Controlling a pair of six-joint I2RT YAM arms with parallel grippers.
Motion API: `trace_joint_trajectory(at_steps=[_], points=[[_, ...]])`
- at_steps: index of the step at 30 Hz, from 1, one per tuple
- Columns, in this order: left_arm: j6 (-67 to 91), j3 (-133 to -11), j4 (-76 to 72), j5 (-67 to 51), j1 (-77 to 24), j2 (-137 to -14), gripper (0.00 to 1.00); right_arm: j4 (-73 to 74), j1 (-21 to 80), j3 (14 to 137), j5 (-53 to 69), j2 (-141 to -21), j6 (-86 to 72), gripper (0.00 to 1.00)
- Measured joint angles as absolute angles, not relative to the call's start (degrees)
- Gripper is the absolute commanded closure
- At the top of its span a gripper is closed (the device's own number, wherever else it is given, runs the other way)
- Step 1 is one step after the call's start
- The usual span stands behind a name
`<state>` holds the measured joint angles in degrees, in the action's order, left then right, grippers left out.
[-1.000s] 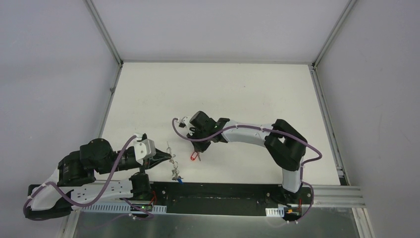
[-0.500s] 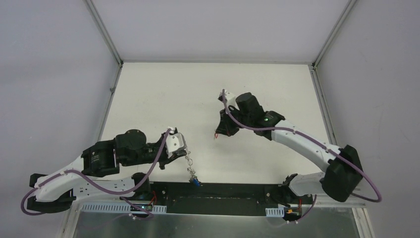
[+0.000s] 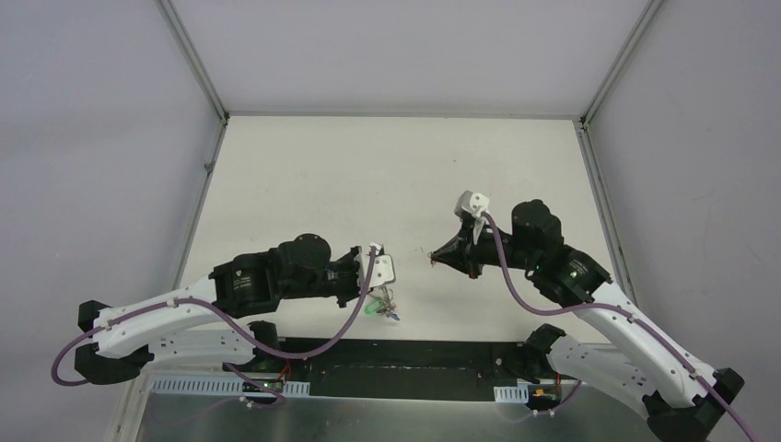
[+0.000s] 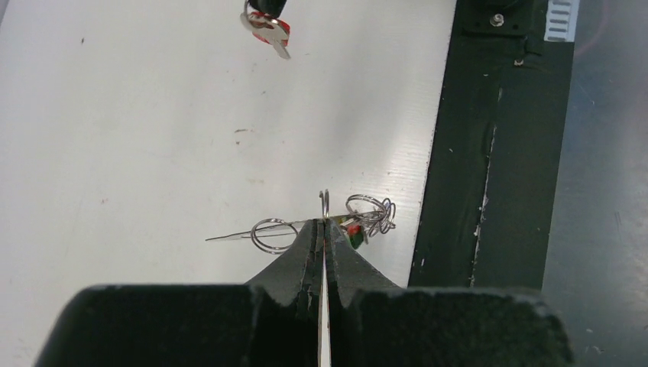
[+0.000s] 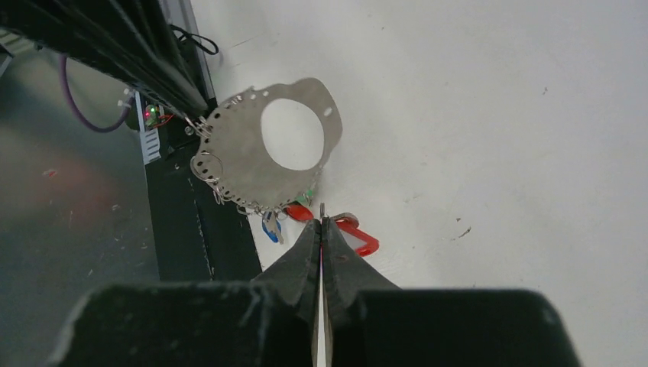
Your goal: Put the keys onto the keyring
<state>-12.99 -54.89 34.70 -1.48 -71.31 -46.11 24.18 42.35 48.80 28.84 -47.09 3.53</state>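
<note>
We saw the left gripper (image 4: 323, 223) pinching the keyring (image 5: 237, 160) edge-on, low centre of the top view, with keys (image 3: 382, 310) dangling under it. The right gripper (image 5: 322, 220), just right of centre, was clamped on a red key (image 4: 266, 25).

**Count per kind**

- Tools, mine: 2. These are the left tool (image 4: 324, 225) and the right tool (image 5: 322, 223).
- Keyring (image 5: 229, 164): 1. From my right wrist it shows as a flat silvery plate with 1 big hole. The small holes round its rim are too fine for me to count.
- Keys with coloured heads: 4. I see 2 red keys (image 5: 359, 238), 1 blue key (image 5: 270, 227) and 1 green key (image 3: 370, 310).
- Plain metal keys: I can't tell.
- Small wire rings: 1 single wire ring (image 4: 253, 236), plus 1 tangle of small rings (image 4: 372, 214) that I can't count.
- Surface (image 3: 368, 175): 1, white.
</note>
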Motion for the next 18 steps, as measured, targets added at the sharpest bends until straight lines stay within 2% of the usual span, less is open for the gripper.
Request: trace_joint_trajectory(at_steps=[11, 18], points=[[-27.42, -54.48, 30.72, -13.19, -71.31, -50.54, 1.00, 30.26, 42.37, 47.92, 45.50, -45.30, 25.19, 1.00], [-36.99, -52.49, 30.02, -16.40, -71.31, -49.65, 1.00, 31.75, 44.12, 47.92, 50.13, -46.72, 32.80, 1.00]])
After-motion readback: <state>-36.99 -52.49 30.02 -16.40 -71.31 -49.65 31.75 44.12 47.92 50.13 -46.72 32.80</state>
